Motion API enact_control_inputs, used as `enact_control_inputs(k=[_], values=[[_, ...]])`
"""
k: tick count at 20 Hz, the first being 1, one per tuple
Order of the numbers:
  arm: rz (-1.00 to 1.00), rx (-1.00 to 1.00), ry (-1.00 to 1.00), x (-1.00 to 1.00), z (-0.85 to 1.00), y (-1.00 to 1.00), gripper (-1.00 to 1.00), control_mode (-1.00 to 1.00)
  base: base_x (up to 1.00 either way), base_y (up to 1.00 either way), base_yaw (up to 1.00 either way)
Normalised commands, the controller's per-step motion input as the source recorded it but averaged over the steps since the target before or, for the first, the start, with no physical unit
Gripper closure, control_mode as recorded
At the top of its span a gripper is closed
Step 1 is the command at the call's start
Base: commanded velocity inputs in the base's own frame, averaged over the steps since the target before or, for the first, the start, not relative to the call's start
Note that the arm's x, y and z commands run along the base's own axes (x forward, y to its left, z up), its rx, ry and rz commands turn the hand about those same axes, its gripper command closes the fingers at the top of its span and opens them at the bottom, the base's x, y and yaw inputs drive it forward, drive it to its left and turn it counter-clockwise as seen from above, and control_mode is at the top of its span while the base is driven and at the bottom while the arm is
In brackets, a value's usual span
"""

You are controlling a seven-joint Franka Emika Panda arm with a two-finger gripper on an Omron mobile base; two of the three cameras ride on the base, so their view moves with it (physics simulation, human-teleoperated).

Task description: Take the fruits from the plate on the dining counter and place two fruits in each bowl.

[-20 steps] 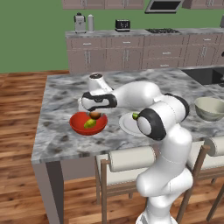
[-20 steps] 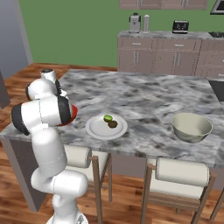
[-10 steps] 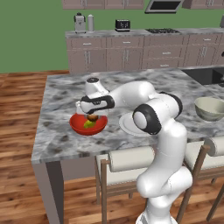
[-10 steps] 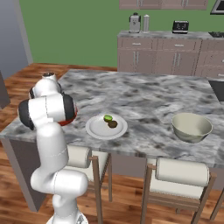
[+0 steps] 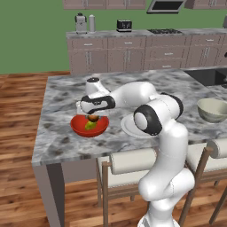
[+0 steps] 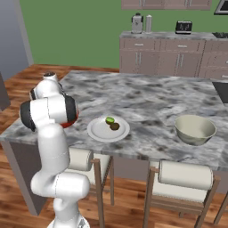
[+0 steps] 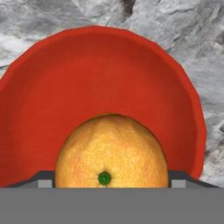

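My gripper [image 5: 93,116] hangs just over the red bowl [image 5: 78,127] on the dining counter [image 5: 62,137], shut on the round orange [image 5: 93,118]. In the hand view the orange [image 7: 111,148] sits between the fingertips [image 7: 46,182], with the inside of the red bowl [image 7: 109,65] right behind it. A yellow-green pear-shaped fruit [image 5: 90,126] lies in that bowl. The white plate [image 6: 99,133] holds the green lime [image 6: 109,120] and the brown kiwi [image 6: 115,126]. The beige-grey bowl [image 6: 194,129] stands empty to the right.
Stools with white padded backs [image 5: 133,160] stand along the counter's near edge. The brown-cabinet kitchen counter [image 5: 133,53] with appliances runs along the far wall. My own arm arches over the plate [image 5: 127,126] in the left base view.
The gripper has come down with the orange and now sits low over the red bowl. The lime and kiwi on the plate have not moved.
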Motion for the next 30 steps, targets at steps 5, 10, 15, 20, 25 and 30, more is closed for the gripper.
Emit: enact_control_inputs(k=[5,10,15,20,25,30], values=[[0.01,0.0,-0.03,-0.1,0.0,-0.26,-1.0,-1.0,0.0,0.0,0.0],[0.01,0.0,-0.08,-0.4,0.0,-0.63,-1.0,-1.0,0.0,0.0,0.0],[0.0,0.0,-0.01,-0.06,0.11,-0.17,-1.0,-1.0,0.0,0.0,0.0],[0.0,0.0,0.0,-0.14,0.73,-0.29,-1.0,-1.0,0.0,0.0,0.0],[0.03,0.0,0.0,-0.29,0.69,-0.38,-1.0,-1.0,0.0,0.0,0.0],[0.02,0.0,0.0,-0.1,0.14,-0.96,-1.0,-1.0,0.0,0.0,0.0]])
